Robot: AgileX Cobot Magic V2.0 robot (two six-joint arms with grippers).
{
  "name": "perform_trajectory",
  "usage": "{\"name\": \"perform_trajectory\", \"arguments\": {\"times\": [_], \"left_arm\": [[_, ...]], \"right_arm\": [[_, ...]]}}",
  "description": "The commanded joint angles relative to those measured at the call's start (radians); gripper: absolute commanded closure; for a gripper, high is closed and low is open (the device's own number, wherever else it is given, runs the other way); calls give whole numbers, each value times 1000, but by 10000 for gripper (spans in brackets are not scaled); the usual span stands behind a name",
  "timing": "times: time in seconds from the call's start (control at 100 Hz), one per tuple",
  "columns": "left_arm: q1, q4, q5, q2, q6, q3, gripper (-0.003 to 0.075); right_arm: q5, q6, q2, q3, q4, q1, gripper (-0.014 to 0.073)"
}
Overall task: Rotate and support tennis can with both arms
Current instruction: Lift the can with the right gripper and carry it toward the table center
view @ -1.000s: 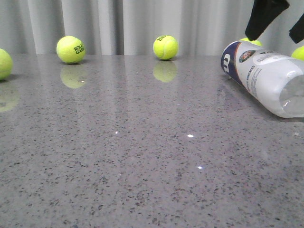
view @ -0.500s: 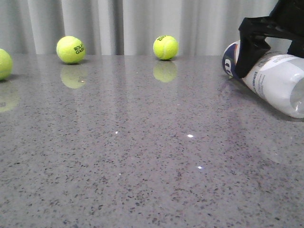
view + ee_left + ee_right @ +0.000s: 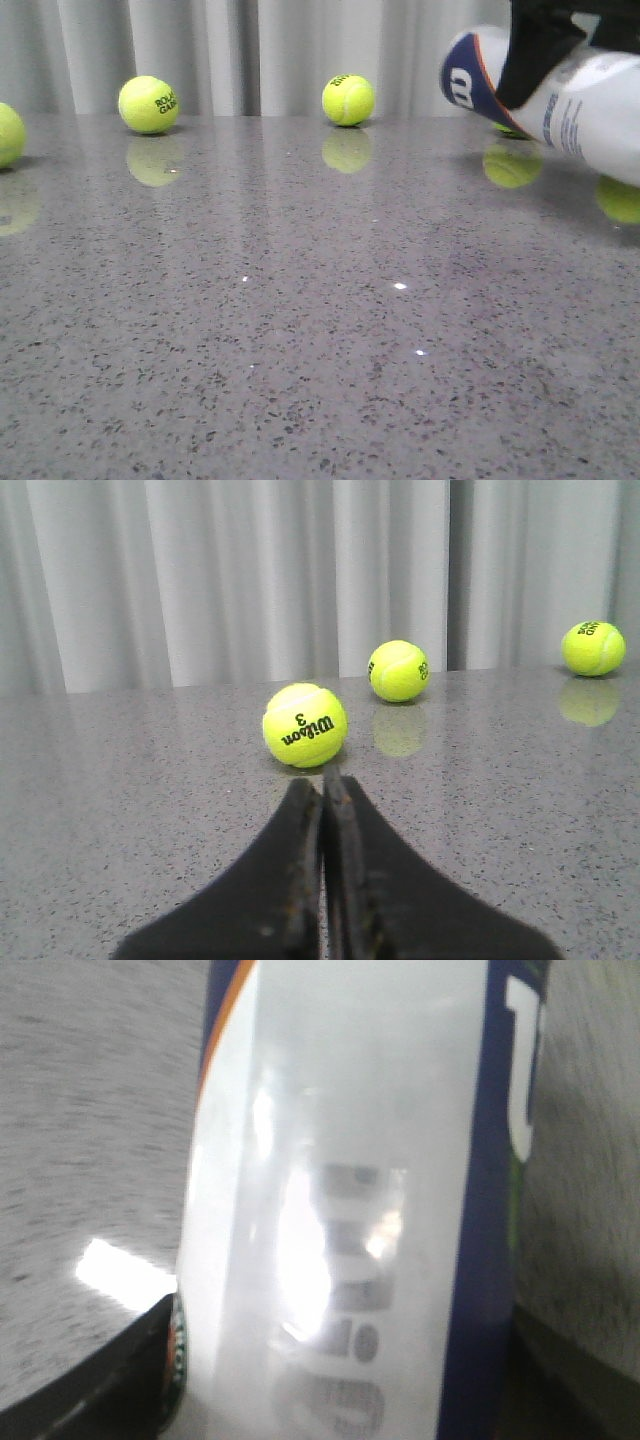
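Observation:
The tennis can (image 3: pixel 590 100), whitish-clear with a navy "W" end and an orange stripe, hangs tilted above the table at the far right of the front view. My right gripper (image 3: pixel 545 60) is shut on it near the navy end. The can (image 3: pixel 340 1190) fills the right wrist view, with the right gripper (image 3: pixel 340 1400) holding it between a black finger on each side. In the left wrist view my left gripper (image 3: pixel 323 785) is shut on nothing, low over the table, just short of a Wilson tennis ball (image 3: pixel 305 725). It does not show in the front view.
Loose tennis balls lie along the back of the grey speckled table (image 3: pixel 300 330): one at the left edge (image 3: pixel 8 134), one (image 3: pixel 148 104) and one (image 3: pixel 349 99) by the curtain. A green sliver of another ball (image 3: pixel 508 128) peeks from under the can. Two more balls (image 3: pixel 399 670) (image 3: pixel 593 647) lie beyond the left gripper.
The right gripper came down over the lying can, closed on it and lifted it off the table; the can now hangs higher, navy end shifted left. Reflections of the balls behind it are uncovered.

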Motion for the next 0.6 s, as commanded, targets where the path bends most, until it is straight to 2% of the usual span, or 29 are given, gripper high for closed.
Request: {"name": "perform_trajectory", "arguments": {"times": [0.0,0.19,0.3,0.42,0.59], "left_arm": [[2,-7,-75,-39,-7,46,741],[2,-7,-75,-39,-7,46,741],[2,-7,-75,-39,-7,46,741],[2,-7,-75,-39,-7,46,741],[2,-7,-75,-39,-7,46,741]], "right_arm": [[40,-144,-57,-102,15,52,354],[61,-513,-49,-159,15,199,354],[48,-670,-31,-158,15,264,354],[52,-779,5,-158,15,318,354],[59,-842,73,-158,14,359,354]]}}
